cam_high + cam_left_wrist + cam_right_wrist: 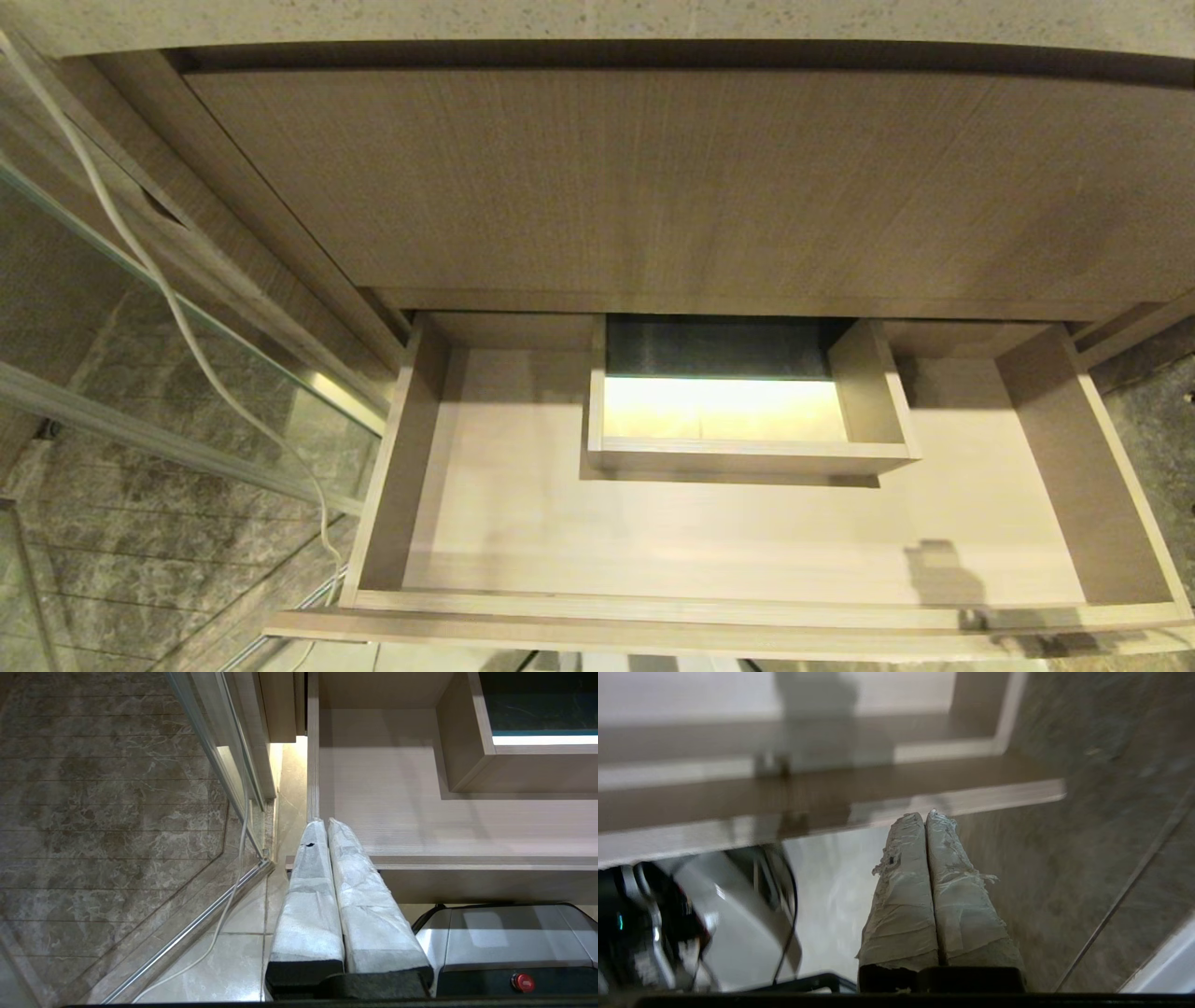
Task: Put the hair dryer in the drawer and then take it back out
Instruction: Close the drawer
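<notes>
The drawer [653, 618] stands pulled open below me, wide and shallow, with a bare light wood floor and a boxed cut-out [747, 455] at mid-back. Nothing lies in it. The hair dryer is out of view in every frame. Neither gripper shows in the head view. My left gripper [325, 822] is shut and empty, hanging by the drawer's [444, 826] front left corner. My right gripper [924, 814] is also shut and empty, its padded fingers just off the right end of the drawer's front panel [878, 793], above the floor.
A taller wood-grain front panel [653, 187] rises above the drawer, under a grey countertop [597, 23]. A glass panel with a metal frame [140, 373] stands at the left, and a white cable [177, 317] hangs down along it. My own base [504, 933] sits beneath the drawer front.
</notes>
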You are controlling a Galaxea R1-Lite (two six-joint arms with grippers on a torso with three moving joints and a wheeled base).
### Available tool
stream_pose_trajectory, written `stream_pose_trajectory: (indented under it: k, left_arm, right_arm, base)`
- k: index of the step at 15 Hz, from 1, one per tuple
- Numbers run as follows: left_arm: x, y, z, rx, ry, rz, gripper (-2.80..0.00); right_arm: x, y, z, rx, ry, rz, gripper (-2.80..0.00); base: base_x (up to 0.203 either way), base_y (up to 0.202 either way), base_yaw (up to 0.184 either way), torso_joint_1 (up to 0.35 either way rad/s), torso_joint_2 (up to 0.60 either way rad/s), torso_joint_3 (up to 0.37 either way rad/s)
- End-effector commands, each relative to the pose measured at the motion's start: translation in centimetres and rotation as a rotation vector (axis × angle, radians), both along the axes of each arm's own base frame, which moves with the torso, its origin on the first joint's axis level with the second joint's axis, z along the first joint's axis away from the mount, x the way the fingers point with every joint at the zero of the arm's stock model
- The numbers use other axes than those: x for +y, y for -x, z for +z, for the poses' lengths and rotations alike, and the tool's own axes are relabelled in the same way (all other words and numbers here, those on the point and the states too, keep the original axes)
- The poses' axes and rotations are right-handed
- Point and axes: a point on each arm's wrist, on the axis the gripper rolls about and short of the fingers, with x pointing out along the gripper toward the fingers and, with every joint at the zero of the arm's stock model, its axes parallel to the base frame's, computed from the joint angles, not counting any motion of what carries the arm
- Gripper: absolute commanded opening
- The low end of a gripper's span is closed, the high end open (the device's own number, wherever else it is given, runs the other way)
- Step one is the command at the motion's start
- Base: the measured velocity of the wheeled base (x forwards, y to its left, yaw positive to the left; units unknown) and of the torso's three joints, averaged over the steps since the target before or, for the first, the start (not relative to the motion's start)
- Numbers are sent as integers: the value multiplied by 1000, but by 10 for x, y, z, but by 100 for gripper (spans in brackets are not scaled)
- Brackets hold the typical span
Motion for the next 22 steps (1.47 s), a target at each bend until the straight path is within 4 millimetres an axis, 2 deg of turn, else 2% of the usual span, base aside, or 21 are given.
stream_pose_trajectory:
  k: [1,2,4,9,11,13,17,22]
  left_arm:
    - [0,0,0,1,0,0,-280]
    - [0,0,0,1,0,0,-280]
    - [0,0,0,1,0,0,-280]
    - [0,0,0,1,0,0,-280]
    - [0,0,0,1,0,0,-280]
    - [0,0,0,1,0,0,-280]
    - [0,0,0,1,0,0,-280]
    - [0,0,0,1,0,0,-280]
  right_arm:
    - [-18,-39,-50,279,-70,0,-280]
    - [-23,-45,-67,374,-87,18,-280]
    - [-33,-43,-96,548,-105,97,-280]
    - [-50,-25,-123,774,-137,172,-280]
    - [-52,-26,-124,779,-141,168,-280]
    - [-60,-38,-132,782,-155,160,-280]
    - [-74,-58,-134,613,-97,142,-280]
    - [-75,-59,-129,563,-81,135,-280]
  base:
    - [0,0,0,46,17,46]
    - [0,0,0,32,12,38]
    - [0,0,0,17,7,37]
    - [0,0,0,3,1,6]
    - [0,0,0,0,0,0]
    - [0,0,0,0,0,0]
    - [0,0,0,0,0,0]
    - [0,0,0,0,0,0]
